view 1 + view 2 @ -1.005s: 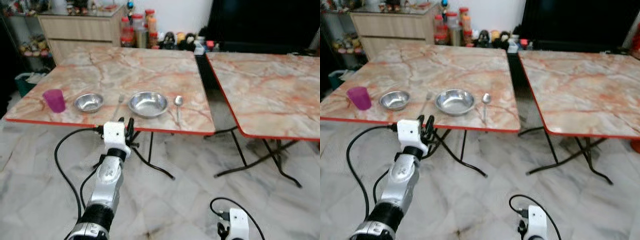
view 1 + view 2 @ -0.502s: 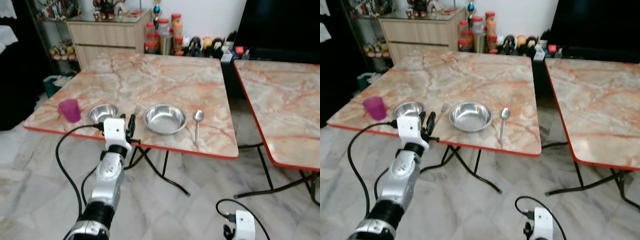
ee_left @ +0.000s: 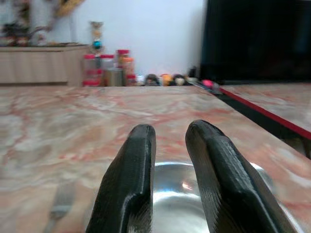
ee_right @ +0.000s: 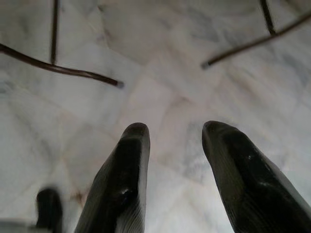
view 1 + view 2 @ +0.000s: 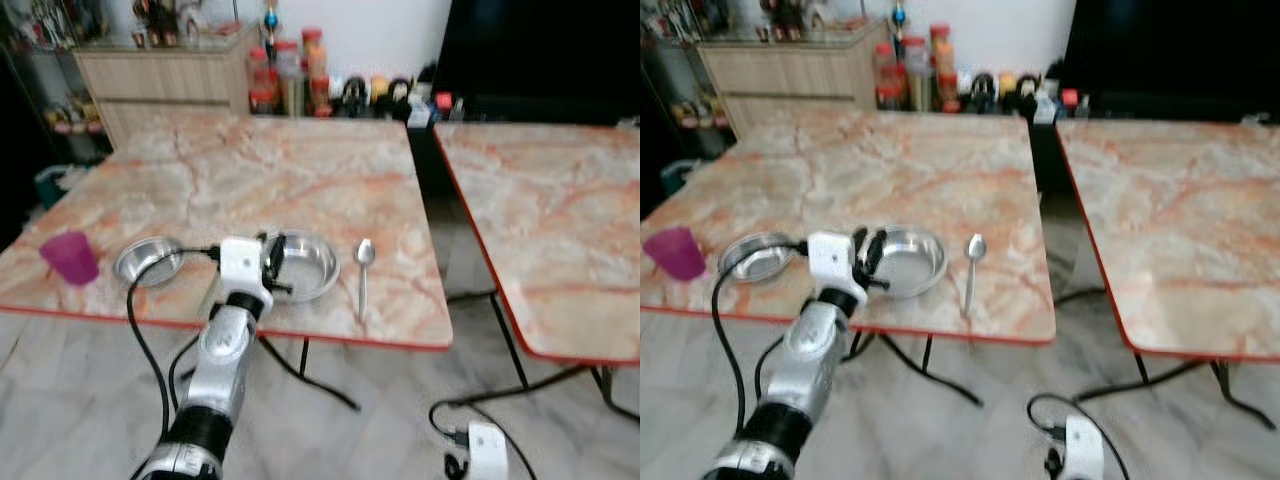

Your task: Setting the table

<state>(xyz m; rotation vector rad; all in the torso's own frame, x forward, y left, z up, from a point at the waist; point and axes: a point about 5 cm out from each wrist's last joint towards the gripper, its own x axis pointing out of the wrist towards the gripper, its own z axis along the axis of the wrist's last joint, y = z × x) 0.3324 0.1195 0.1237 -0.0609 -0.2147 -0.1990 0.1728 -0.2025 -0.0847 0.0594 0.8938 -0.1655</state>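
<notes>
The large steel bowl (image 5: 300, 264) sits near the front edge of the marble table (image 5: 290, 170), and my left gripper (image 5: 272, 263) hangs right over its near-left rim. In the left wrist view the two black fingers (image 3: 130, 179) frame the bowl's hollow with a narrow gap between them and nothing held. The fork (image 3: 59, 204) lies just to the gripper's left, between the big bowl and the small steel bowl (image 5: 146, 262). Further left again stands the purple cup (image 5: 69, 256). To the gripper's right, past the big bowl, lies the spoon (image 5: 363, 270), handle toward me.

My right gripper (image 4: 175, 170) hangs idle down by the floor (image 4: 160, 92), fingers apart and empty.

My read is that the setting looks nearly laid out, and I am either adjusting the bowl or going for the fork. The risk is the closeness. If I lower the fingers now, one tip could catch the bowl's rim and skid it into the spoon or toward the table edge. The fork is thin and flat, so a slightly wide approach would just push it along the marble.
</notes>
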